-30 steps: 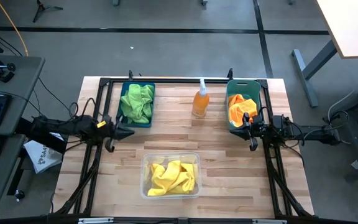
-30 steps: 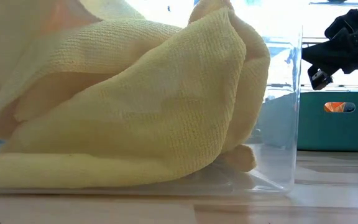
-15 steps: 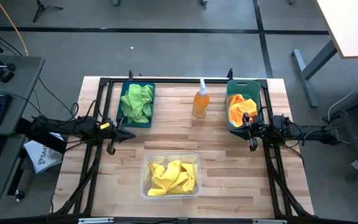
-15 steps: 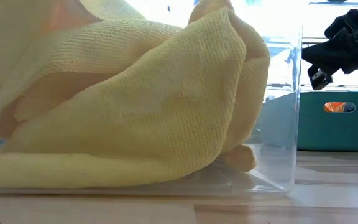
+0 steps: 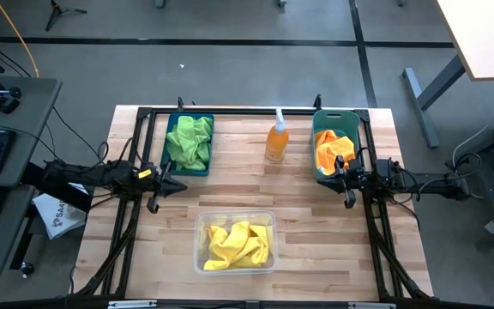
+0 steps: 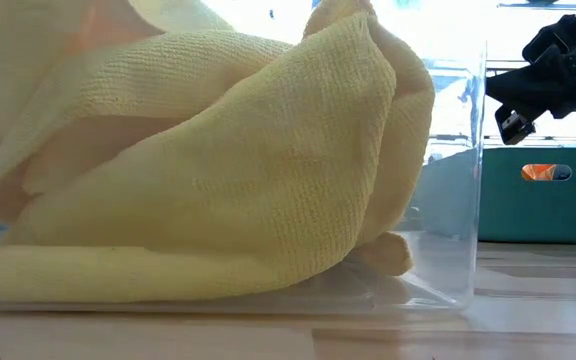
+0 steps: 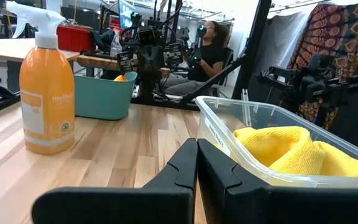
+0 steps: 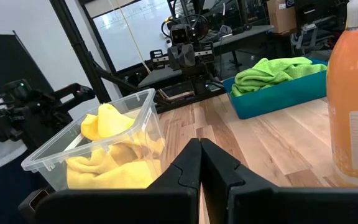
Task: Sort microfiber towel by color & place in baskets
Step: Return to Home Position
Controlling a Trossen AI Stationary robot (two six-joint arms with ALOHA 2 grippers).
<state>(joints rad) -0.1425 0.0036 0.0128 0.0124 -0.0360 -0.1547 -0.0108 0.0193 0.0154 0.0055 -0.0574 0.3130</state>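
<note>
Three colors look sorted. The left tool [image 5: 177,183], pinched together, has slid back a little from the green towels [image 5: 189,142] in the blue basket [image 5: 165,159]. The right tool [image 5: 331,178], together too, waits beside orange towels [image 5: 333,148].

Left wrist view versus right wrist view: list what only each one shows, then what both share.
Only the left wrist view shows the teal basket, with an orange towel peeking over its rim. Only the right wrist view shows the blue basket heaped with green towels. Both show the clear basket of yellow towels, the orange spray bottle and the wooden table. Each also shows its own shut pincer: the left pincer and the right pincer.
</note>
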